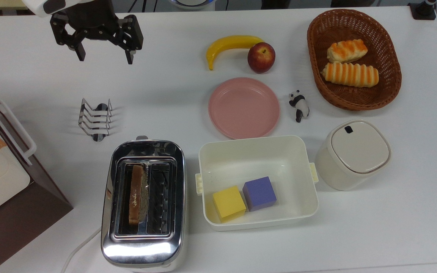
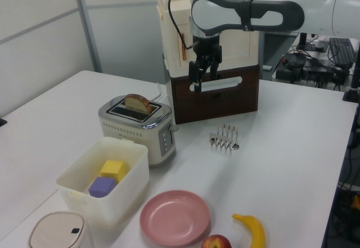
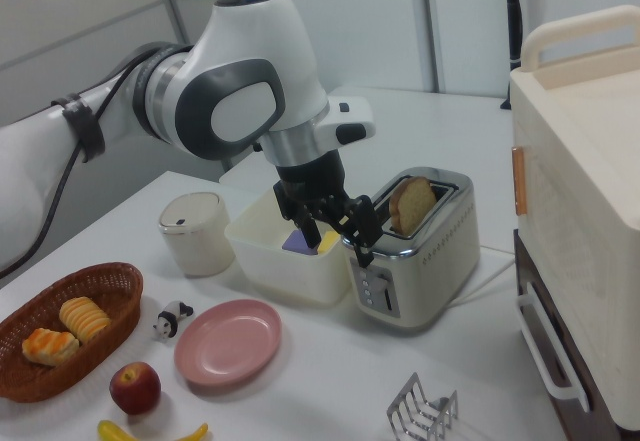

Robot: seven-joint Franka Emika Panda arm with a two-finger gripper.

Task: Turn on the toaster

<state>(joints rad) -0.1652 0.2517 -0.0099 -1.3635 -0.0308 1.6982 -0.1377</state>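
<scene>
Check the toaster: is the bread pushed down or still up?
Up. The bread slice sticks out well above the toaster slot, so the lever is not yet pressed.

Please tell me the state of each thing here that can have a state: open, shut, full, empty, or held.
Claw: open, holding nothing, above the table.
Toaster: one slice of bread standing up out of one slot, other slot empty.
Toast rack: empty.
Pink plate: empty.
White tub: open, holds a yellow block and a purple block.
Basket: holds two bread rolls.
White bin: lid shut.
</scene>
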